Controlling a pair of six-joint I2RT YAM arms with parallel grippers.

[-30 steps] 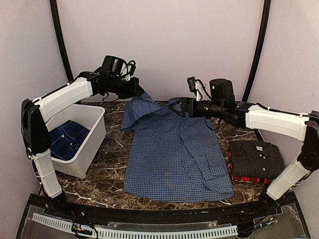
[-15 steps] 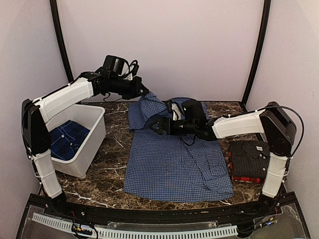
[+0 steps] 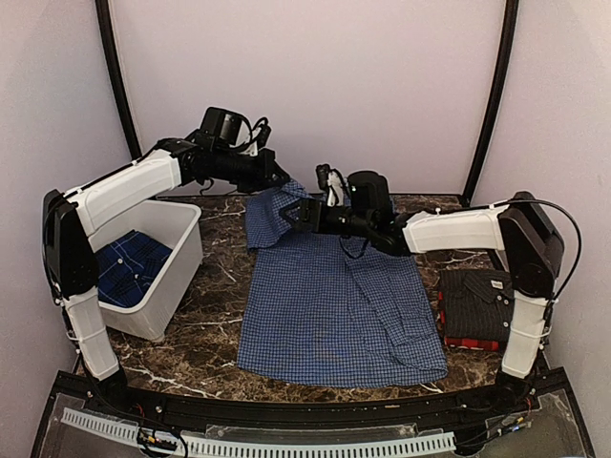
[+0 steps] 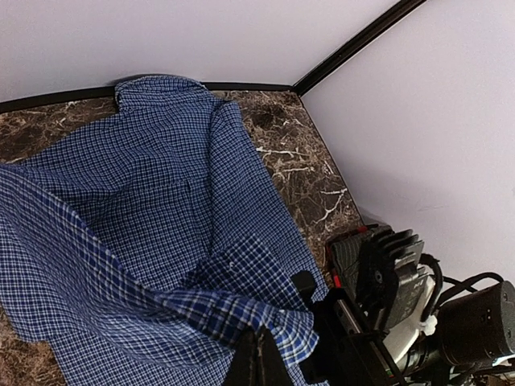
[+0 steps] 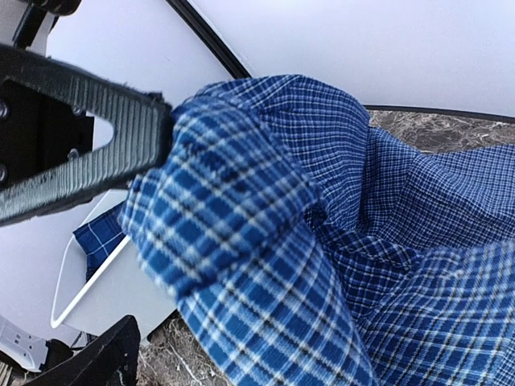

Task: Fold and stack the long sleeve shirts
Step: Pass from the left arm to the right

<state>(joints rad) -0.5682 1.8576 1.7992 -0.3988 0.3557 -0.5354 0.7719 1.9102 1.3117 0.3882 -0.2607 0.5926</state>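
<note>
Spread flat over the middle of the dark marbled bench (image 3: 210, 315): the blue-and-white check shirt (image 3: 334, 305), collar end at the far side, hem toward the arm bases, one long edge folded inward down the right side. Far-left part of it lifted clear of the bench, a bunched fold of check cloth drawn up to the left hand (image 3: 280, 179). Left hand closed tight, pinching that fold between its fingertips, held above the far-left corner of the shirt. From the left wrist view, cloth draping away from the grip and down onto the bench, collar at the far end. Right hand (image 3: 299, 218) reaching in from the right, just beside the raised fold and a little below the left hand, wide open. From the right wrist view, its two fingers (image 5: 88, 153) set far apart, the bunched fold lying against the tip of the upper one, gripping nothing. At the right end of the bench, near the spread shirt's right edge: the black pinstriped shirt (image 3: 492, 301), folded, collar up, resting on the folded red-and-black plaid shirt (image 3: 473, 342), only a red strip of that showing at the near edge. At the left end: a white bin (image 3: 162, 286), a dark blue checked cloth (image 3: 129, 267) inside it.
</note>
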